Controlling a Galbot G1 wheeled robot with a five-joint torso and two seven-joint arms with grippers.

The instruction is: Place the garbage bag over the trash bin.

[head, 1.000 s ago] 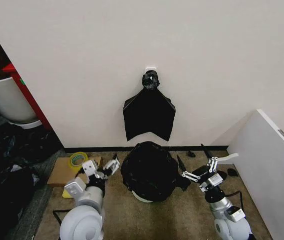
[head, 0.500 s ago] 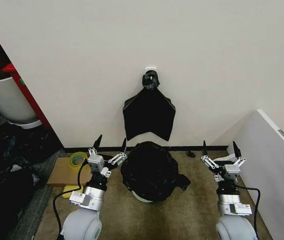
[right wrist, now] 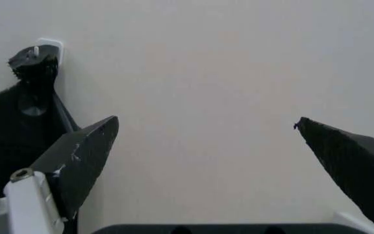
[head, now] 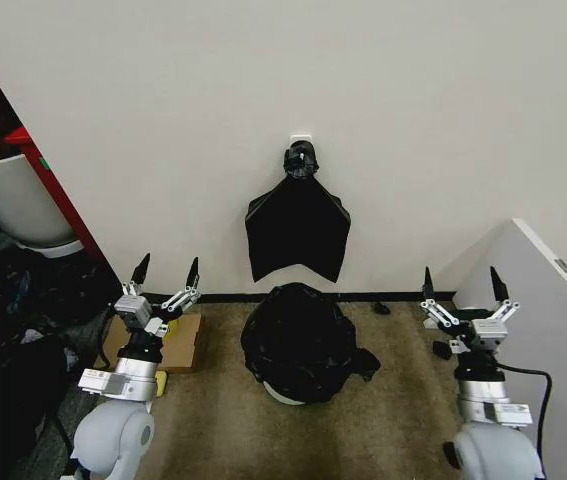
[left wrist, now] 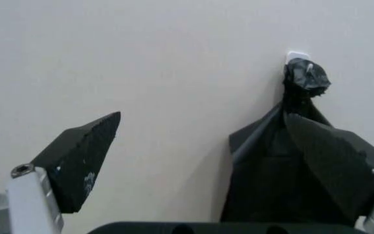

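Black garbage bag (head: pixel 298 340) beyond spread fingers (head: pixel 141 268).

This looks like a storage corner or back room of a lab or workshop, not a lived-in home. A bare off-white wall (head: pixel 413 120) runs down to a dark skirting strip and a worn brown carpet floor (head: pixel 383 420). A small white hook (head: pixel 301 138) on the wall holds a flat black bundle with a knotted top (head: pixel 297 225). At the carpet's left edge lie a flattened cardboard box (head: pixel 148 340) and a roll of yellow tape (head: pixel 155 380). Farther left stand a red frame (head: pixel 58 195) and a large white round tub (head: pixel 8 195), with dark clutter heaped beneath. A white panel (head: pixel 538 310) leans at the right edge.
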